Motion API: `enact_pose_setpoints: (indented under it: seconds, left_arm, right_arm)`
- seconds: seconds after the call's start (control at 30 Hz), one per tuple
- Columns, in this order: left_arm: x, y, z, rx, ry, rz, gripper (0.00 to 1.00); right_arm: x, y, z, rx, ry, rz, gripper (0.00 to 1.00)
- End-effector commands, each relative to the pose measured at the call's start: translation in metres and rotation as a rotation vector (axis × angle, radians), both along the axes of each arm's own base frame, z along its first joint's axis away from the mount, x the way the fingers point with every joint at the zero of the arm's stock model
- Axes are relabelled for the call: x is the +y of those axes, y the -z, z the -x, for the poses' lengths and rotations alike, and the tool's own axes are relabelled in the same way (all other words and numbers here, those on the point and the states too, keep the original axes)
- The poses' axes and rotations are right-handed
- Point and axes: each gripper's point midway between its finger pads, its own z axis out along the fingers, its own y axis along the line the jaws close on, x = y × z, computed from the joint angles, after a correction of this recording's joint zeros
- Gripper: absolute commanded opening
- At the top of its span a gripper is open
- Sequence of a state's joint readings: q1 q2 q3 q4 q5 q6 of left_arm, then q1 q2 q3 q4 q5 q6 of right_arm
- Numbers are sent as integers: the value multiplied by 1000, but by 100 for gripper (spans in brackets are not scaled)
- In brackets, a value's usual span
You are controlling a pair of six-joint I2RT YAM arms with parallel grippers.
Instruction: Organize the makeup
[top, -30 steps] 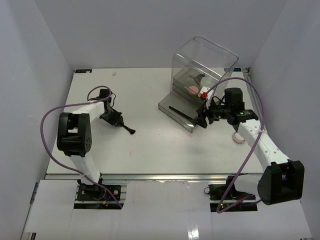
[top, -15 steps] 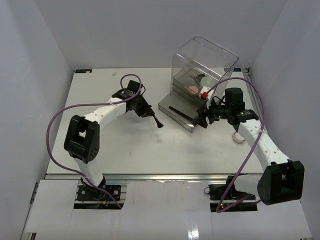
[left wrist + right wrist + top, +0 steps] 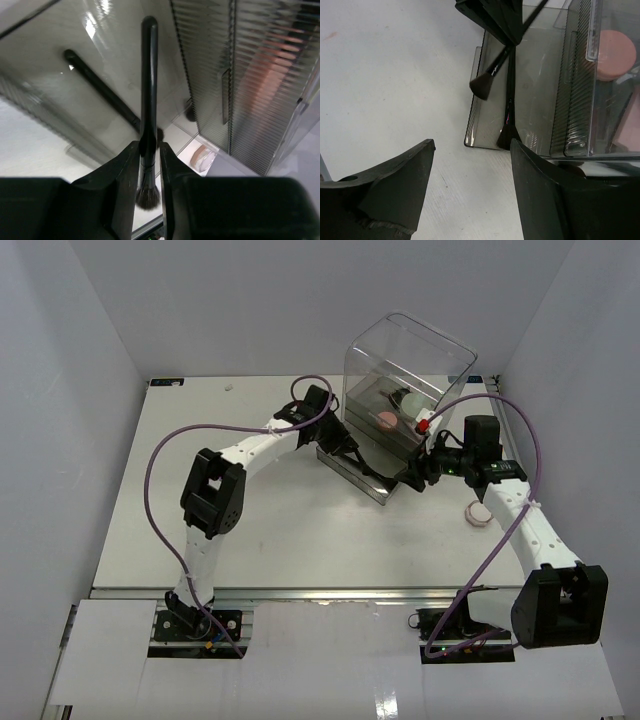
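Note:
My left gripper (image 3: 343, 446) (image 3: 149, 147) hangs over the pulled-out drawer (image 3: 338, 466) (image 3: 535, 125) of the clear box. It is shut on a black-handled brush (image 3: 148, 75) (image 3: 494, 74), whose bristle end points toward the drawer's front edge. A second black brush (image 3: 510, 100) (image 3: 100, 87) lies flat in that drawer. Higher in the box sits a round pink compact (image 3: 615, 47) (image 3: 385, 420). My right gripper (image 3: 410, 478) (image 3: 471, 145) stands open and empty over the table, just off the drawer's front corner.
The tall clear drawer box (image 3: 405, 365) stands at the back right of the table. A round pink compact (image 3: 478, 513) (image 3: 202, 157) lies on the table near the right arm. White walls close in on three sides.
My left arm has swung from the left-middle of the table to the right, carrying the brush over the open drawer. My right gripper has shifted slightly right.

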State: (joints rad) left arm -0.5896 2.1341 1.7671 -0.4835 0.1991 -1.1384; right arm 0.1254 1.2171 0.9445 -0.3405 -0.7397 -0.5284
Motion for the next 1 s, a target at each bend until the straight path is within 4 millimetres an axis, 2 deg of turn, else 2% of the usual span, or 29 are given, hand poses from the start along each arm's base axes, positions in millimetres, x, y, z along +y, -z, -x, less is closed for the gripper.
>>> enact_pose_setpoints:
  seconds: [0.0,0.1,0.13,0.27,0.33,0.43,0.5,0.53,0.57,0.63,0.67,0.73,0.77,0.83,0.9,0.93,0.97]
  left_arm:
    - [-24,-25,-10,-15,-28,75,54]
    - [-28,-24,-10,-12,-21,80,68]
    - [-27,-23,-10,-15,-20,74,69]
    - [-25,-33,-6,-40,-5,78,70]
    - [-24,-52,-3,-83,15,97,69]
    - [-15,-68,3,-175,56,81,68]
    - [0,-90,13,-282,86,54,68]
    - [9,-106,18,-347,99,46,68]
    - [18,-130,21,-451,121,33,68]
    - [45,-116,40,-583,243,-83,69]
    - [54,-120,51,-659,302,-102,70]
    - [76,-149,66,-799,322,-122,79]
    - [86,-148,73,-842,334,-153,85]
    - [115,-129,83,-916,334,-262,97]
    - [135,-126,92,-966,310,-326,98]
    - [143,-136,95,-1015,280,-331,98]
    - [148,-140,96,-1038,276,-349,98]
  right_arm:
    - [-2,-10,2,-37,-7,-26,69]
    - [-5,-12,3,-40,-3,-32,69]
    - [-6,-12,2,-40,1,-32,70]
    - [-10,-12,2,-44,5,-35,70]
    - [-12,-13,1,-47,12,-37,70]
    - [-22,-17,0,-48,39,-56,70]
    - [-37,-21,-3,-49,85,-72,70]
    - [-44,-23,-4,-49,108,-80,70]
    - [-52,-24,-6,-49,132,-84,70]
    - [-65,-26,-9,-41,193,-91,72]
    - [-73,-25,-12,-29,246,-87,72]
    - [-93,-19,-21,5,378,-74,75]
    - [-98,-16,-23,13,412,-69,76]
    - [-111,-4,-33,47,512,-65,78]
    - [-117,11,-40,126,579,-80,78]
    - [-117,9,-44,168,611,-115,78]
    - [-121,17,-50,208,650,-116,79]
